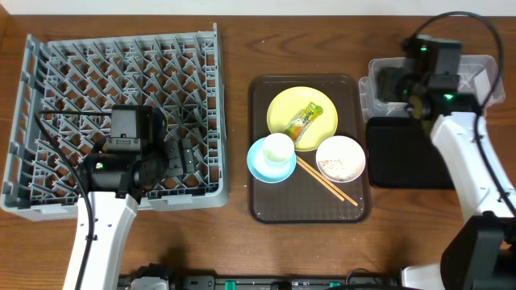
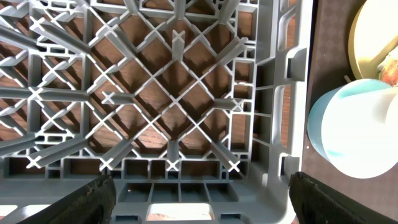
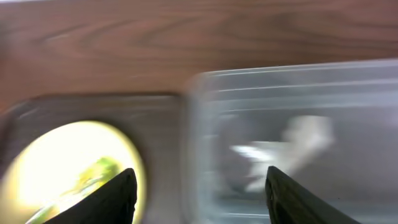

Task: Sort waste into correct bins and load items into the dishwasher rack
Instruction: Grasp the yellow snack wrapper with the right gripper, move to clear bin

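The left hand [image 2: 202, 200] was held over the near part of the dishwasher rack [image 1: 72, 56], its fingers spread wide with nothing between them. The right hand [image 3: 202, 199] was seen above the clear tub [image 1: 482, 71], jaws parted and empty (that view was blurred). The snack wrapper [image 1: 304, 121] was found lying on the yellow plate [image 1: 282, 109], and the rice scraps [image 1: 335, 167] in the white bowl [image 1: 355, 148], both on the brown tray [image 1: 266, 205] on the bench [image 1: 234, 48].
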`<state>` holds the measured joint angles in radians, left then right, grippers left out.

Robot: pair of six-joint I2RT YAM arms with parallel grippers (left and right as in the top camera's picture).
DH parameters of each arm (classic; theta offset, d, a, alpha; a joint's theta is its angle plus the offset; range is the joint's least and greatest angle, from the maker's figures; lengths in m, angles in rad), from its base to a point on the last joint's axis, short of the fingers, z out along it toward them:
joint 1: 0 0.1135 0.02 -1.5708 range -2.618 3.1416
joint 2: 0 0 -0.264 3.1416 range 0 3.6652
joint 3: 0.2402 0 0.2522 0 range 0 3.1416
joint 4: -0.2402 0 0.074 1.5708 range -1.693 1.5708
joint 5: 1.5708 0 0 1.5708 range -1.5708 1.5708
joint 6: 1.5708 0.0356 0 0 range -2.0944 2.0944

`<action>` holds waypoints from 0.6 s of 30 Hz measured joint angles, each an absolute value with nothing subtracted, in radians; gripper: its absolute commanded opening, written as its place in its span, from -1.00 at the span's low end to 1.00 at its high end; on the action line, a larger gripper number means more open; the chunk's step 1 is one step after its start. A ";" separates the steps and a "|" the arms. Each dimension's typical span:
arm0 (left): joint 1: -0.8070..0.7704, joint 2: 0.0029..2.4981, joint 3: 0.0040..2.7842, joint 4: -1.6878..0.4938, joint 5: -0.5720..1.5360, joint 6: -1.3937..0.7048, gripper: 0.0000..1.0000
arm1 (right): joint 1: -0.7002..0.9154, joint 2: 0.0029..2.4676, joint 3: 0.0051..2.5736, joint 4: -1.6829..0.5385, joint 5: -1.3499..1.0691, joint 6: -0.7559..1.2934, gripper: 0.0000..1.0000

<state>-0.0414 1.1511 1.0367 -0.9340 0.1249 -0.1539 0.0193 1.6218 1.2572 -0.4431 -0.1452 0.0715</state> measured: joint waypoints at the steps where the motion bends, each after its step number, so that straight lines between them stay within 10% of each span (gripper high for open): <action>1: -0.041 1.151 1.037 -0.934 0.125 -0.154 0.81 | 0.041 1.622 1.257 -0.452 -0.170 0.072 0.28; 18: -0.041 1.151 1.037 -0.934 0.125 -0.154 0.81 | 0.373 1.864 1.257 -0.516 -0.170 0.388 0.07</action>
